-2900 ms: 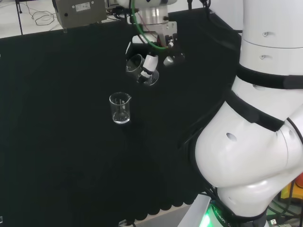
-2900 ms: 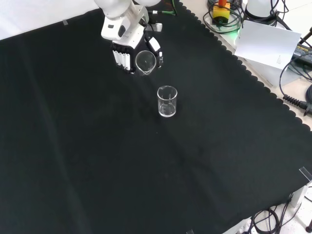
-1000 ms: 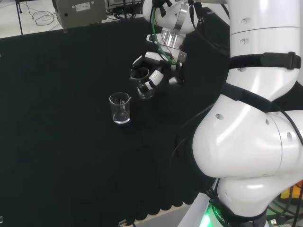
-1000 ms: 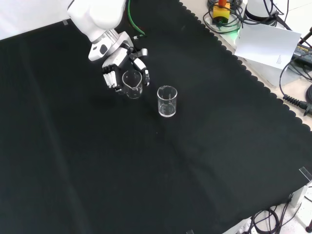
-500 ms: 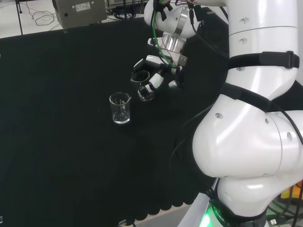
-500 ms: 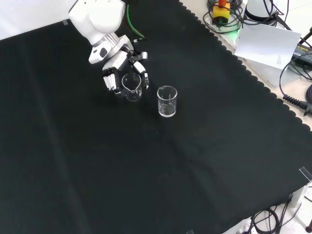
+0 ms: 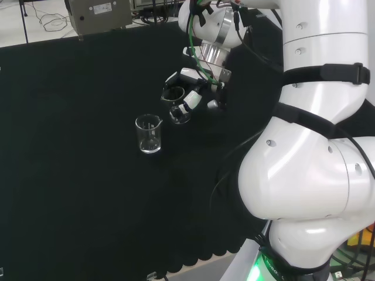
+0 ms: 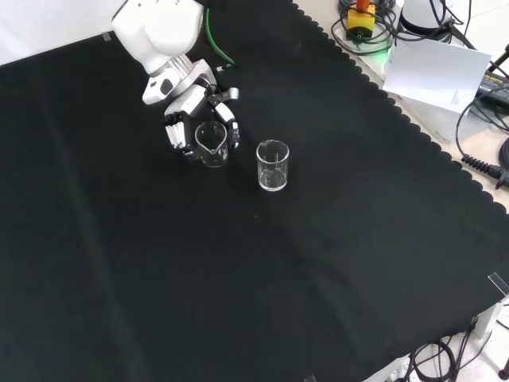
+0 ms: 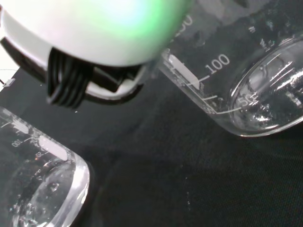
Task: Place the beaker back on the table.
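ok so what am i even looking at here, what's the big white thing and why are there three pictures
The big white shapes are the links of one robot arm. At its end is a black and white hand with fingers and a thumb, in place of a simple gripper.

The three pictures show one moment from three cameras. The head view looks over the arm from behind its base. The front view looks down on the bench from the opposite side. The wrist view sits at the hand and sees things close up.

The bench is covered in black cloth. Two clear glass beakers are there: one beaker stands free, and the hand's fingers curl round the held beaker, low near the cloth.
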`<state>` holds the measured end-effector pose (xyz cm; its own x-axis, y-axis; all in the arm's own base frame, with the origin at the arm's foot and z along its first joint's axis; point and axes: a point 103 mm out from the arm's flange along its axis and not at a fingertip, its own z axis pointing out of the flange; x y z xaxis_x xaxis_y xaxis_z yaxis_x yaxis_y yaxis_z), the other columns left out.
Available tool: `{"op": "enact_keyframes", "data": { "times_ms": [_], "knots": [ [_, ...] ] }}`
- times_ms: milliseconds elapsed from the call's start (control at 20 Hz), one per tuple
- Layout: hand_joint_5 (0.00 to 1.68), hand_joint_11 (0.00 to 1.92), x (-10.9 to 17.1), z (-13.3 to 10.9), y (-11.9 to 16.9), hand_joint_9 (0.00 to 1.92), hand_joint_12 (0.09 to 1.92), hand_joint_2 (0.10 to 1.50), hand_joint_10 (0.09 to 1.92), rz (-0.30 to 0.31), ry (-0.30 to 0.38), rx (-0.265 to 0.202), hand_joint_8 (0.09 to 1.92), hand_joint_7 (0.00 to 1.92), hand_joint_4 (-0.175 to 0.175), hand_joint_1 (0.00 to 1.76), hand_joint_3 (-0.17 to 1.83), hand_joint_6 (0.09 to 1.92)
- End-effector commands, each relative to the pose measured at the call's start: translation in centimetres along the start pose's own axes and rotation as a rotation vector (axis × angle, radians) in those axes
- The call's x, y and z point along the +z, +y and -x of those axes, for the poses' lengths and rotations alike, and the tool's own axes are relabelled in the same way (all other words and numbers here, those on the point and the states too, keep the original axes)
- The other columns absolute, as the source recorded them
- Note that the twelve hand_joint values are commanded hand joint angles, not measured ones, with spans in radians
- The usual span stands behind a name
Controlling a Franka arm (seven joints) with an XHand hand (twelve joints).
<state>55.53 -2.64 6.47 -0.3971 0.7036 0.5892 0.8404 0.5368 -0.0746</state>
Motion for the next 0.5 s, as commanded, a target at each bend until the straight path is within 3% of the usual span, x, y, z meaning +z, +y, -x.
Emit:
{"op": "enact_keyframes", "data": {
  "times_ms": [50,300,400,450,500],
  "knots": [
    [1.2,1.09,0.14,0.46,0.09,1.47,0.77,0.46,0.51,0.013,-0.01,0.022,0.92,1.25,-0.175,1.44,0.98,0.93],
    [1.18,1.07,-0.11,0.39,0.21,1.34,0.81,0.58,0.49,0.02,-0.006,0.021,0.91,1.22,-0.167,1.43,0.79,0.96],
    [1.13,1.05,-0.35,0.38,0.14,1.18,0.88,0.7,0.58,0.023,-0.007,0.023,0.91,1.14,-0.028,1.32,0.66,0.98],
    [1.09,1.0,-0.43,0.33,-0.02,1.1,0.93,0.76,0.59,0.028,-0.034,0.026,0.9,1.03,-0.071,1.26,0.59,0.98],
    [0.99,0.92,-0.43,0.32,-0.19,1.04,1.0,0.71,0.57,0.03,-0.037,0.027,0.88,0.93,-0.074,1.26,0.63,0.99]
  ]
}}
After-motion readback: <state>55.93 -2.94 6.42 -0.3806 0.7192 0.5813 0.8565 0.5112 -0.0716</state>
